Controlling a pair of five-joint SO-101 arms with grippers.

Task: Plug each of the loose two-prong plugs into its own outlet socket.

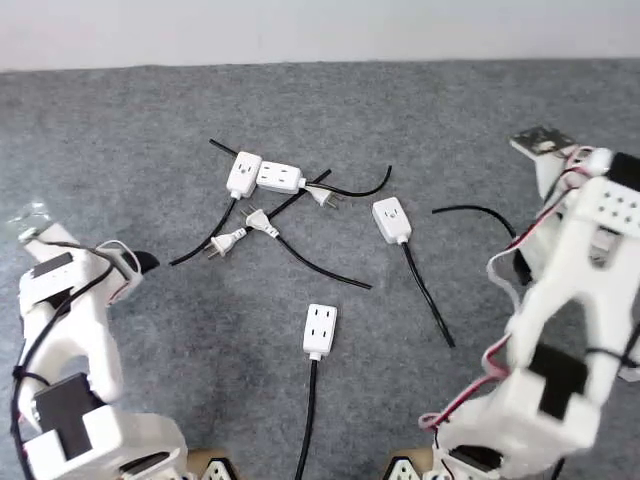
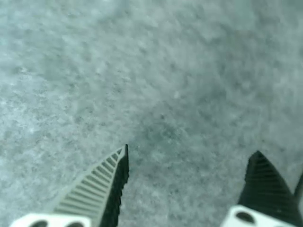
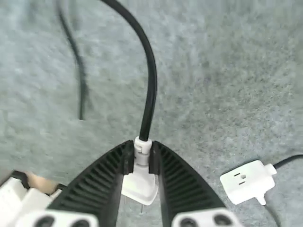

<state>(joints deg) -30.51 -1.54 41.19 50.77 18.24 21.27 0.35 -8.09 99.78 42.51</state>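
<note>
Right wrist view: right fingers pinch a white plug, prongs toward the wrist, black cord running away; an outlet socket lies beside. High view's centre holds tangled loose plugs. Left fingers gape wide above desk.

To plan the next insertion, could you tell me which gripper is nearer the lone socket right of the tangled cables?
Right. The right gripper, shut on a plug, sits close to that socket; the left gripper hangs open over bare carpet, much farther off.
</note>
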